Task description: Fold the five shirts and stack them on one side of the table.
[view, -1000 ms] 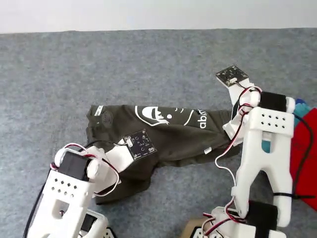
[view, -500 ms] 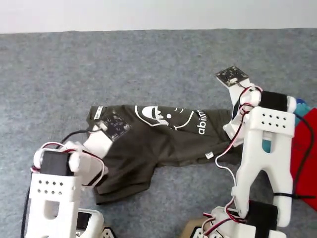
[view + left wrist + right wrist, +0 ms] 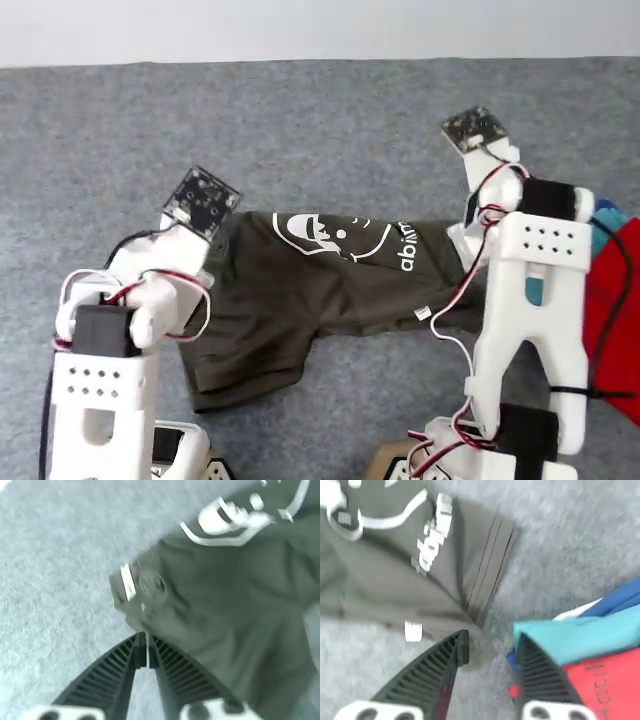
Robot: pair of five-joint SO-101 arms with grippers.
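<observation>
A dark olive shirt (image 3: 330, 285) with a white print lies crumpled across the middle of the grey table. My left gripper (image 3: 145, 642) is shut, its tips just off the shirt's (image 3: 225, 605) collar end, beside the neck label; I see no cloth between them. The left arm (image 3: 150, 290) stands over that left end. My right gripper (image 3: 492, 647) is open above the hem corner of the shirt (image 3: 395, 565), one finger over the cloth, the other near a teal shirt (image 3: 570, 630). The right arm (image 3: 525, 260) stands at the shirt's right end.
A pile of shirts lies at the right table edge: a red one (image 3: 615, 290), the teal one and a blue one (image 3: 620, 600). Bare grey table (image 3: 300, 120) stretches behind the olive shirt and to its left.
The left arm swung from over the shirt's near-left part out and back to its collar end. The right arm shifted slightly away. The shirt's near-left part now shows uncovered.
</observation>
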